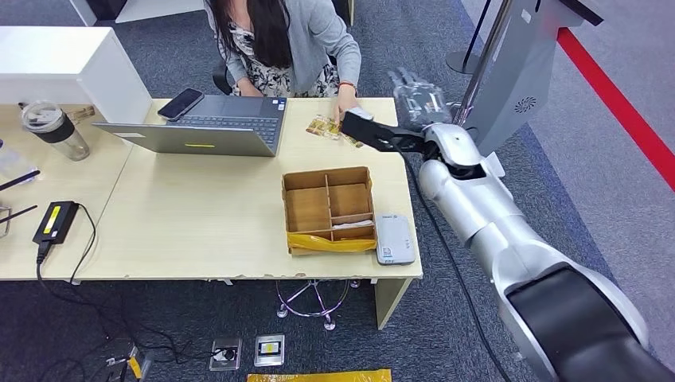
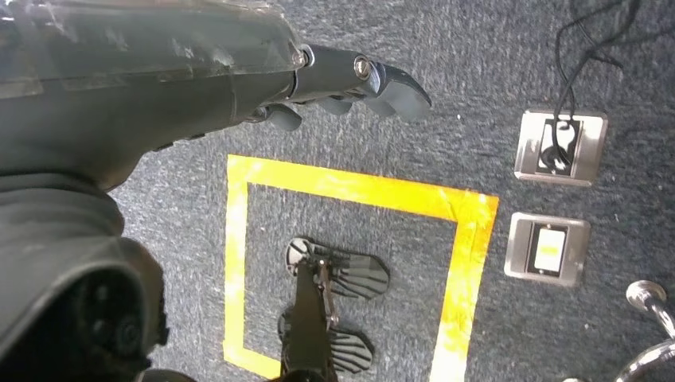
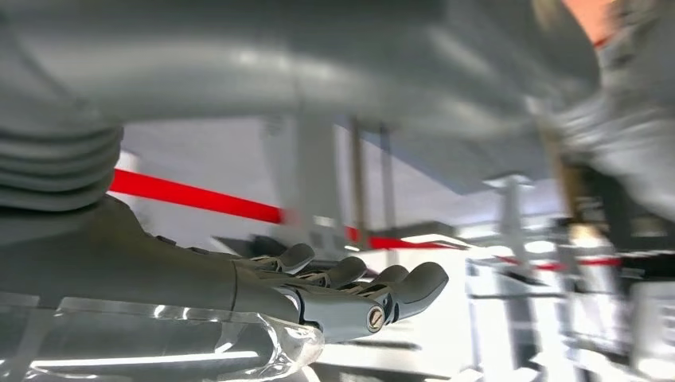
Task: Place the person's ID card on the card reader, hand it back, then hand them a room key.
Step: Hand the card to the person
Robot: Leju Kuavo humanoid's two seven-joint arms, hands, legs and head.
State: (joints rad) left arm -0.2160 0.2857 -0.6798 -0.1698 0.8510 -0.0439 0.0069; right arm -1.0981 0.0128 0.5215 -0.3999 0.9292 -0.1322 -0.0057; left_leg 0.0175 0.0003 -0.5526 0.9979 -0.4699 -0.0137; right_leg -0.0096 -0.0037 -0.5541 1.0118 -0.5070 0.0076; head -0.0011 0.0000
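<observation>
The right hand (image 1: 380, 132) was stretched out at the desk's (image 1: 199, 215) 1 o'clock corner, fingers spread, nothing held. The card (image 1: 325, 127) lay under the person's hand (image 1: 345, 111). The reader (image 1: 395, 238) sat at 4 o'clock. The left hand (image 2: 350, 83) was hung floorward, fingers loosely curled, nothing held.

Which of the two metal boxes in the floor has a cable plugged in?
The floor box farther from the table leg; the other floor box shows a yellow label.

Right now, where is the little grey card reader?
In the head view, the small grey card reader lies at the table's near right corner, right beside the brown cardboard divider box.
</observation>
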